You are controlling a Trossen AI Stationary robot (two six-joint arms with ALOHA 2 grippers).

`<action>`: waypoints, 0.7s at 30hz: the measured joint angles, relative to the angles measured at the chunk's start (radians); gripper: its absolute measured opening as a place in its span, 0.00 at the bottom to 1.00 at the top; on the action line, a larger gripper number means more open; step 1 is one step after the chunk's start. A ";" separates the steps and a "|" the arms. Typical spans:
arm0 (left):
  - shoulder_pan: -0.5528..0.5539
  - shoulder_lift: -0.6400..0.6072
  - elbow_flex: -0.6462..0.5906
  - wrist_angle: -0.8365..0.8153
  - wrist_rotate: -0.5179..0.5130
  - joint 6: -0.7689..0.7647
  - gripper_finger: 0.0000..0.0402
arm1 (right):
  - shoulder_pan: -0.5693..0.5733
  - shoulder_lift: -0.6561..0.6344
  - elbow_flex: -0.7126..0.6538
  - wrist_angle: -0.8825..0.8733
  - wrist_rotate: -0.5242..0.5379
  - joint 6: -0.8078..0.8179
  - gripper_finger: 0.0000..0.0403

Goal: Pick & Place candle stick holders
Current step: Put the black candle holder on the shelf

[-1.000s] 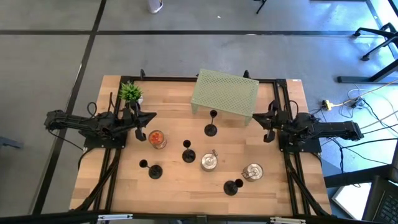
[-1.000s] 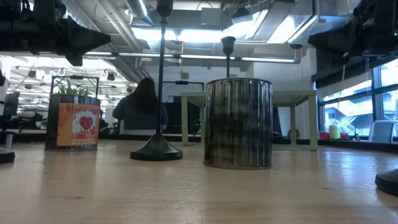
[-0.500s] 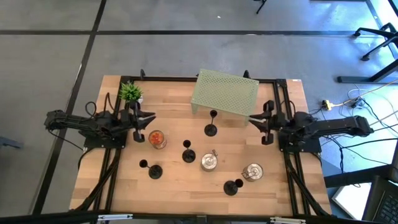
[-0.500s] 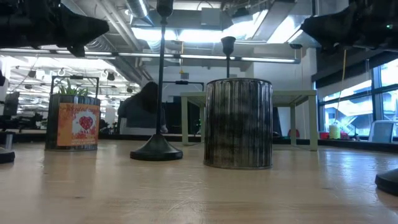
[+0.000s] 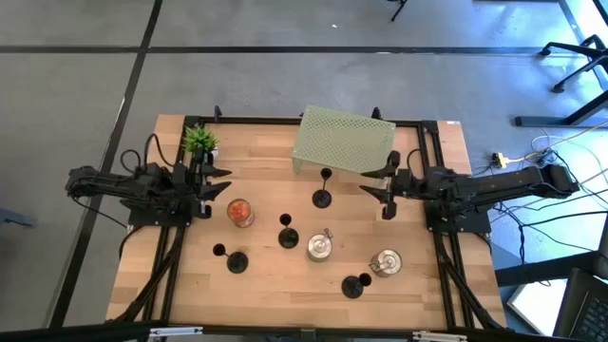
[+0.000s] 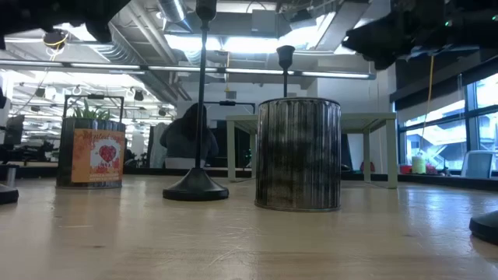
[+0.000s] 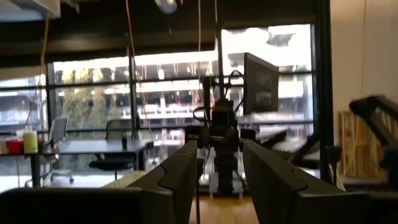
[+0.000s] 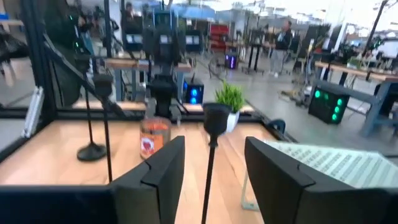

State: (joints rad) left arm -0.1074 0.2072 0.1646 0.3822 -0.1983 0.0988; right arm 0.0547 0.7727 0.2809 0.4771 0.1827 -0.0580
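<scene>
Since a second ago, your right gripper (image 5: 383,190) has reached out from the table's right edge toward the centre, and your left gripper (image 5: 211,184) has drawn back slightly toward its left edge.

Your left gripper hovers near the small potted plant (image 5: 199,141), jaws spread, holding nothing. Just beside it stands one glass jar with an orange label (image 5: 240,212).

You have four candle stick holders, all upright, long axis vertical, cups on top. From the left: the front-left holder (image 5: 235,261), the centre holder (image 5: 288,237), the holder nearest the rack (image 5: 322,197), and the front-right holder (image 5: 354,284). None is between either pair of jaws.

Two silver tins stand on the wood: one (image 5: 319,246) just beside the centre holder, one (image 5: 386,263) near the front-right holder. One pale green mesh rack (image 5: 343,142) sits at the far edge.

Your right gripper hangs with jaws spread and empty, near the rack's right corner. In its wrist view the nearest holder's cup (image 8: 217,117) stands ahead, in line with the gap between the fingers (image 8: 161,167), apart from them.
</scene>
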 joint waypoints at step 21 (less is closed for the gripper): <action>0.000 0.366 0.211 -0.319 -0.186 -0.139 0.32 | -0.144 0.442 0.005 0.325 -0.120 0.155 0.45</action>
State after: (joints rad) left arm -0.1070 0.5732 0.3756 0.0631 -0.3843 -0.0406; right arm -0.0891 1.2147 0.2855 0.8025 0.0628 0.0975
